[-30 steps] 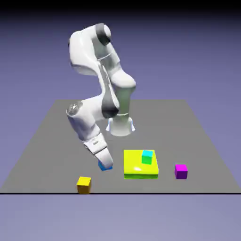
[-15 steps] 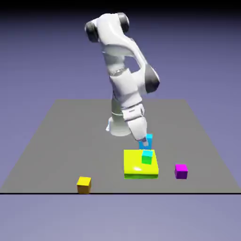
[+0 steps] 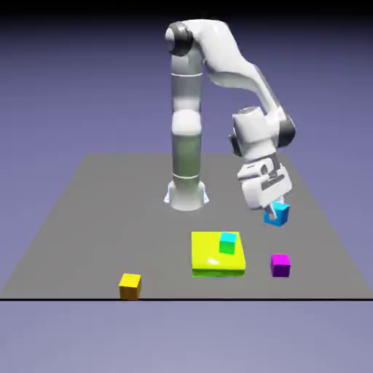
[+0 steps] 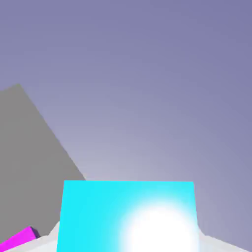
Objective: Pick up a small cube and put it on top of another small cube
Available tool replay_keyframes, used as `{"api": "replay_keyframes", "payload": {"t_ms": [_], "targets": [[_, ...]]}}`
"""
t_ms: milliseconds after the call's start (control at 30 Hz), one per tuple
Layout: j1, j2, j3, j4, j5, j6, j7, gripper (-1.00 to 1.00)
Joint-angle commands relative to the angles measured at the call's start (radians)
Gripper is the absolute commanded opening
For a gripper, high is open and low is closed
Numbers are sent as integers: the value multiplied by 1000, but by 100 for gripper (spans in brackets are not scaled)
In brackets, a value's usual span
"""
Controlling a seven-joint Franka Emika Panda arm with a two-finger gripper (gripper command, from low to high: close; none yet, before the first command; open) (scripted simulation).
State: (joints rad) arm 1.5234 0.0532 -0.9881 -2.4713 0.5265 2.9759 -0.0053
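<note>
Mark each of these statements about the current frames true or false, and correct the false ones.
1. The gripper holds the bright cyan cube clear of the table. True.
2. The bright cyan cube already rests on the magenta-purple cube. False: in the exterior view it hangs in the air above and behind the magenta-purple cube, which stands alone on the table.
3. The cyan-topped cube with green sides sits on the flat yellow-green block. True.
4. The orange-yellow cube sits on the flat yellow-green block. False: it stands by itself on the table near the front edge, toward the exterior view's left.
5. The hand view shows the bright cyan cube large at its bottom edge. True.
</note>
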Motion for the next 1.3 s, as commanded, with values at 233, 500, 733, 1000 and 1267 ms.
{"api": "replay_keyframes", "payload": {"t_ms": [233, 500, 733, 1000, 1267], "targets": [[-124, 136, 290, -76, 148, 165, 331, -100], [-287, 237, 531, -91, 207, 275, 484, -100], [-541, 324, 774, -43, 181, 350, 479, -100], [-746, 394, 972, -4, 161, 411, 475, 100], [-457, 295, 694, -59, 190, 325, 481, 100]]}}
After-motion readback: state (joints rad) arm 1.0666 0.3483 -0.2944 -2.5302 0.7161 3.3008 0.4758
